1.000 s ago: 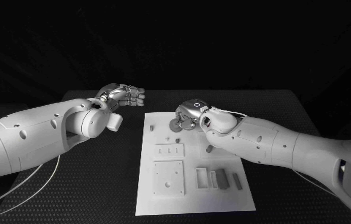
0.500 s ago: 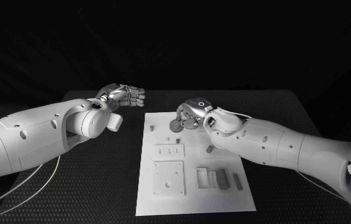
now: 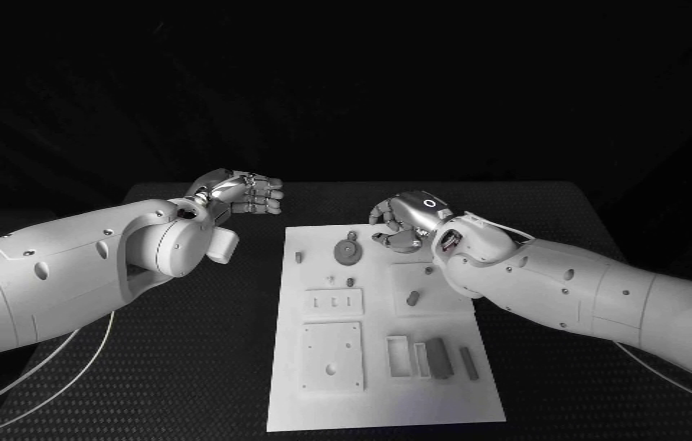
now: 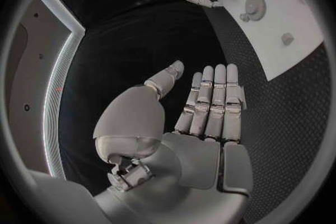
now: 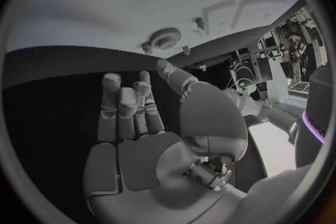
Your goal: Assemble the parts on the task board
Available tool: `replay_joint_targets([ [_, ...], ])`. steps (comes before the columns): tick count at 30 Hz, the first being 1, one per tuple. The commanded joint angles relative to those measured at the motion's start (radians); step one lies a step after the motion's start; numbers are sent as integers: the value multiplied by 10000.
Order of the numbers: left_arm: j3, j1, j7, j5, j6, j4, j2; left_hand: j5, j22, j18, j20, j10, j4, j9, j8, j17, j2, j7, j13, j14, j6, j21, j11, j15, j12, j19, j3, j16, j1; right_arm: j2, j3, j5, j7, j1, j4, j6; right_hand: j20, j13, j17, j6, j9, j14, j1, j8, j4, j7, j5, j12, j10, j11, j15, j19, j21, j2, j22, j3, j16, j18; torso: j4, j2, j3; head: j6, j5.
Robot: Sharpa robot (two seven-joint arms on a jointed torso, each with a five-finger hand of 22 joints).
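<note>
Task board (image 3: 378,366) carries one round gear (image 3: 348,251) at its 12 o'clock; the right hand (image 3: 407,223) and the left hand (image 3: 245,191) both hold nothing, fingers loosely apart.

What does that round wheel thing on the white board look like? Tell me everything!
The round gear is a small grey disc with a raised hub in its middle and, in the right wrist view, fine teeth round its rim. It looks like plastic. It lies flat near the far end of the task board, with small pegs beside it. No hand touches it: the right hand hovers close by, apart from it, fingers empty.
</note>
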Motion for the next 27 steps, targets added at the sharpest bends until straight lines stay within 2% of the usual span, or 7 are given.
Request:
replay_joint_targets([
  [1, 7, 14, 303, -26, 332, 14, -30, 25, 19, 191, 57, 15, 6, -6, -66, 16, -85, 69, 18, 17, -3, -60, 31, 37, -73, -8, -21, -76, -24, -317, 103, 1870, 1378, 178, 175, 222, 23, -15, -14, -349, -22, -30, 145, -46, -158, 310, 37, 23, -80, 40, 71, -86, -54, -123, 149, -21, -54, 128, -48, -3, -1, 70, -32],
  [6, 7, 14, 341, -30, 385, 6, -40, 24, 25, 192, 55, 26, -22, -2, -64, 35, -100, 66, 25, 26, 3, -62, 29, 32, -77, -2, -15, -86, 11, -1018, 203, 2942, 1919, 428, 314, 1018, 168, -54, -50, -468, -49, -317, 360, -71, -465, 381, 37, -84, -372, 114, 150, -357, -225, -236, 126, -52, -198, 111, -112, -1, 29, 179, -58],
  [9, 6, 13, 363, -45, 470, -4, -28, 25, 31, 192, 53, 50, -35, 3, -56, 50, -103, 61, 34, 37, 19, -62, 21, 27, -71, 5, -12, -90, 29, -1293, 212, 3197, 2121, 525, 173, 1325, 291, -107, -90, -522, -62, -550, 464, -71, -589, 419, 36, -181, -579, 158, 200, -579, -365, -298, 111, -73, -328, 98, -148, 7, 63, 239, -114],
  [12, 6, 11, 388, -96, 527, 3, -18, 24, 40, 189, 51, 106, -45, 13, -39, 77, -95, 48, 53, 57, 54, -63, -1, 21, -53, 17, -12, -98, 45, -1472, 220, 3255, 2303, 579, -189, 1691, 366, -149, -110, -557, -71, -658, 487, -67, -653, 441, 35, -223, -661, 181, 225, -691, -429, -419, 113, -156, -383, 98, -148, 8, 68, 268, -200],
  [19, 2, 6, 406, -182, 553, -32, 37, 24, 46, 187, 46, 150, -52, 19, -30, 101, -88, 38, 70, 80, 75, -65, -20, 12, -40, 23, -13, -100, 55, -1510, 218, 3257, 2491, 579, -994, 2589, 491, -225, -131, -703, -96, -841, 483, -92, -729, 478, 35, -277, -812, 221, 270, -874, -515, -512, 134, -545, -443, 125, -117, 15, 81, 251, -270],
  [23, -1, 4, 402, -188, 537, -51, 21, 24, 46, 186, 45, 148, -57, 19, -33, 105, -91, 38, 70, 79, 72, -68, -20, 12, -44, 21, -14, -104, 58, -1672, 213, 3161, 2479, 570, -1073, 2843, 541, -261, -144, -763, -106, -928, 519, -99, -725, 486, 36, -306, -888, 233, 284, -953, -564, -582, 134, -659, -475, 128, -102, 15, 67, 207, -310],
  [27, -2, 4, 399, -200, 520, -39, -7, 24, 47, 183, 45, 140, -64, 17, -39, 112, -98, 41, 70, 74, 63, -73, -17, 14, -54, 17, -17, -114, 60, -1869, 202, 3158, 2472, 495, -977, 3119, 592, -298, -159, -872, -125, -1014, 544, -128, -698, 454, 36, -336, -960, 212, 279, -1022, -620, -660, 127, -717, -512, 128, -130, 29, 95, 135, -451],
])
